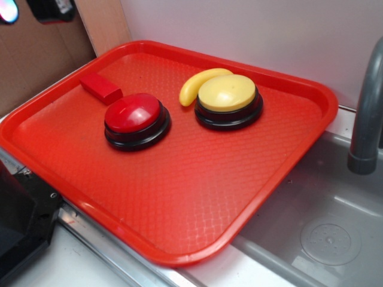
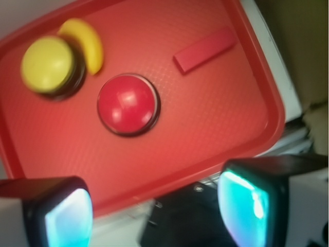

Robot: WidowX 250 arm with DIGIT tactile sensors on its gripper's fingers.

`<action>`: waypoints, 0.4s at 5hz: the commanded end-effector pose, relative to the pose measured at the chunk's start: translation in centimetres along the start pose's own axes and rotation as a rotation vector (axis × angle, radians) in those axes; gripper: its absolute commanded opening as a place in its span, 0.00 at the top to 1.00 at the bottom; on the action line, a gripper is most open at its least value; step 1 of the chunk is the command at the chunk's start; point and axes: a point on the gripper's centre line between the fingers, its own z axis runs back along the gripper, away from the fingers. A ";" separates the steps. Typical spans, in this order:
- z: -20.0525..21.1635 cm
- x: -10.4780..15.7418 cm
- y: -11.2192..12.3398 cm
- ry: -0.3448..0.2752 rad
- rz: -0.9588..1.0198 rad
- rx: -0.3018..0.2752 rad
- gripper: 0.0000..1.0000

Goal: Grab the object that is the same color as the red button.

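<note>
The small red rectangular block [image 1: 100,88] lies flat near the tray's far left corner; in the wrist view [image 2: 204,49] it is at the upper right. The red button [image 1: 134,115], a glossy red dome on a black base, sits just right of and nearer than the block, and is mid-frame in the wrist view [image 2: 127,103]. My gripper [image 2: 154,206] is open and empty, its teal-lit pads [image 2: 244,206] wide apart. It is high above the tray's near-left rim, well away from the block. In the exterior view only its tips [image 1: 27,7] show, at the top left.
Everything sits on a large red tray [image 1: 179,197]. A yellow-domed button [image 1: 227,95] and a yellow banana [image 1: 200,84] touching it are at the tray's far right. A grey sink [image 1: 323,221] and faucet [image 1: 365,119] lie right of the tray. The black robot base [image 1: 18,221] is at lower left.
</note>
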 end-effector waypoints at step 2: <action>-8.4 7.2 4.3 -0.311 0.552 0.182 0.00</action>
